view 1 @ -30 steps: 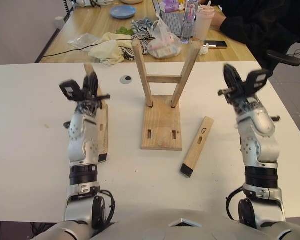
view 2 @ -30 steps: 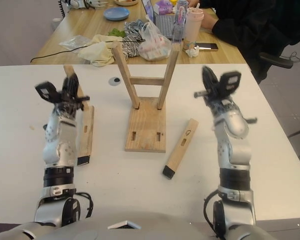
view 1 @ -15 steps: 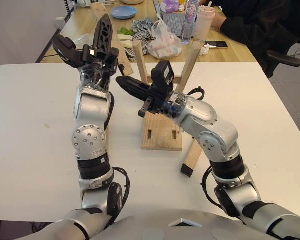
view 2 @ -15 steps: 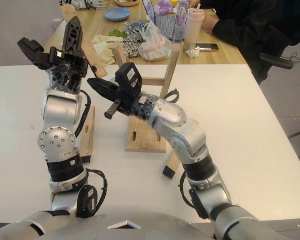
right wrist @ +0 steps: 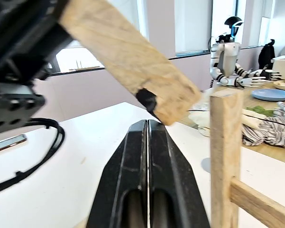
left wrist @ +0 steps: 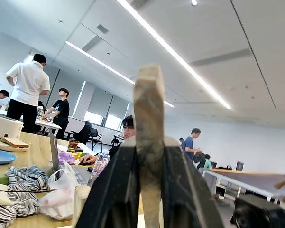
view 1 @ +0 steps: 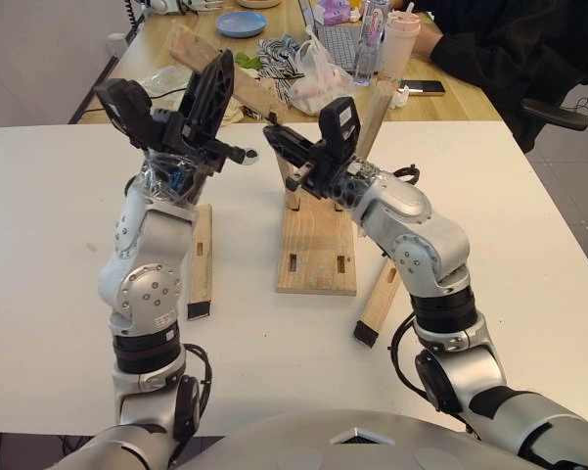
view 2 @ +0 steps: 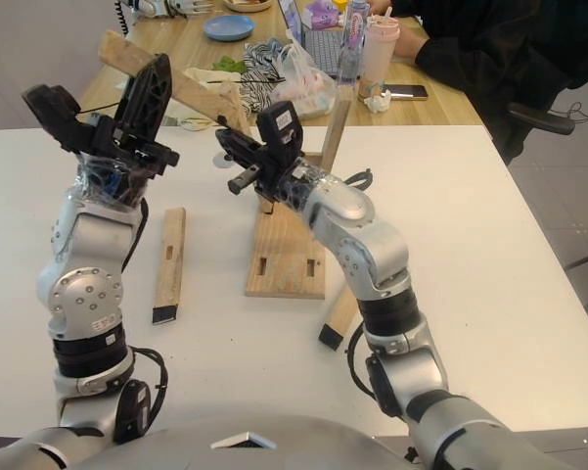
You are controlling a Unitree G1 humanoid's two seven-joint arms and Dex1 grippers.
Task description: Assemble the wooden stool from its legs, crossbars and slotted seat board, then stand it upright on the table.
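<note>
- We are working at a white table (view 1: 59,323), with a cluttered wooden table (view 1: 147,49) behind it.
- The slotted seat board (view 1: 316,259) lies flat near the middle of the white table. 2 slots at its near end are empty. It looks the heaviest part, so we judge it will stay put while legs are pressed in.
- 2 legs stand upright in the board's far end, among them the right one (view 2: 335,122), joined by a crossbar (right wrist: 263,209).
- The held crossbar (view 2: 196,90) is up in the air, slanting over the far left of the board. We judge it stiff, light and sturdy, though smooth enough to pivot in a narrow grip. It is best held near mid-length, leaving the end clear for a slot.
- 1 loose leg (view 1: 201,259) lies left of the board. Another (view 1: 377,304) lies to its right, partly behind the right arm.
- The left tool (view 1: 217,73) is clamped on the held crossbar.
- The right tool (right wrist: 147,126) has its fingers pressed together on nothing. Its tip is just beside the held crossbar's lower end, and we cannot tell whether they touch.
</note>
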